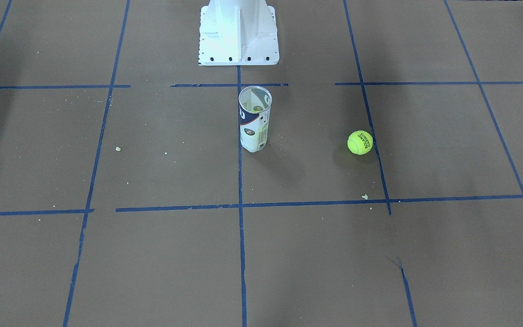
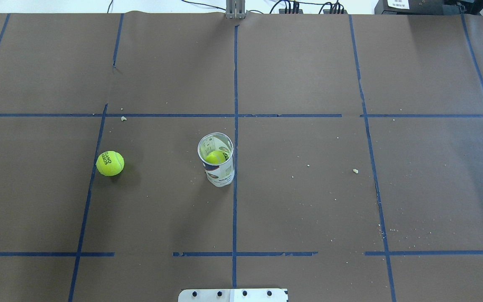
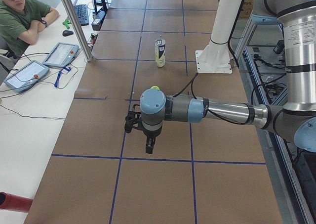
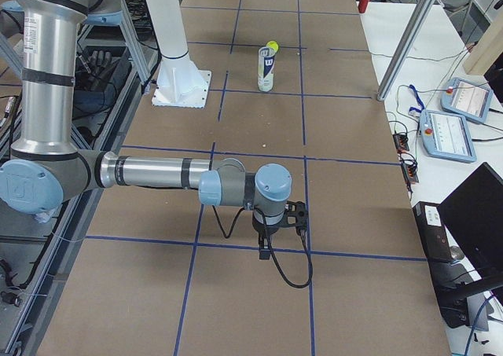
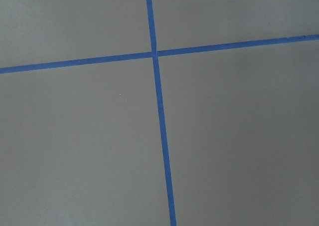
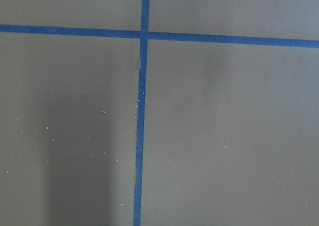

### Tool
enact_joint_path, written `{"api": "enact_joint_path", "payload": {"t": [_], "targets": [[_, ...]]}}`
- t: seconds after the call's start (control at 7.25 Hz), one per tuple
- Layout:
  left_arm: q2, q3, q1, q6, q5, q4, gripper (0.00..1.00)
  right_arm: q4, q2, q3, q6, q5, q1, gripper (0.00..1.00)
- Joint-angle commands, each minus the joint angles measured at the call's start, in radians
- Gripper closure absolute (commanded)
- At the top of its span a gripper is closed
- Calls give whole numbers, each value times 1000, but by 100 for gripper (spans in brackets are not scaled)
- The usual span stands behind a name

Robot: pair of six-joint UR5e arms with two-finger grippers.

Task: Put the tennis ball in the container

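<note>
The tennis ball [image 2: 110, 163], fuzzy yellow-green with black lettering, lies on the brown table [image 2: 308, 63] on the robot's left, well apart from the container [image 2: 217, 165]. The container stands upright at mid-table, clear with a white and navy label, and 1 other ball shows inside it. From the left side view, the near arm hides most of the tennis ball. The left gripper [image 3: 130, 122] and right gripper [image 4: 297, 212] look small and dark, so I cannot tell whether either is clenched.

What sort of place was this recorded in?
Most likely a robotics lab test cell rather than a home or factory line. A table is covered in brown paper with a blue tape grid, teach pendants lie beside a seated operator, and an industrial robot arm reaches over it.
</note>
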Motion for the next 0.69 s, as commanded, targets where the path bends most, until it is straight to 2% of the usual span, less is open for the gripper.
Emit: {"api": "enact_joint_path", "payload": {"t": [0.0,0.28,0.55], "targets": [[-3,-5,0,0,2,0,0,0,1,0,0,2,0,0],[-12,-9,2,-2,6,-2,0,0,1,0,0,0,0,0],[-76,-12,0,-11,6,-14,0,0,0,0,0,0,0,0]]}}
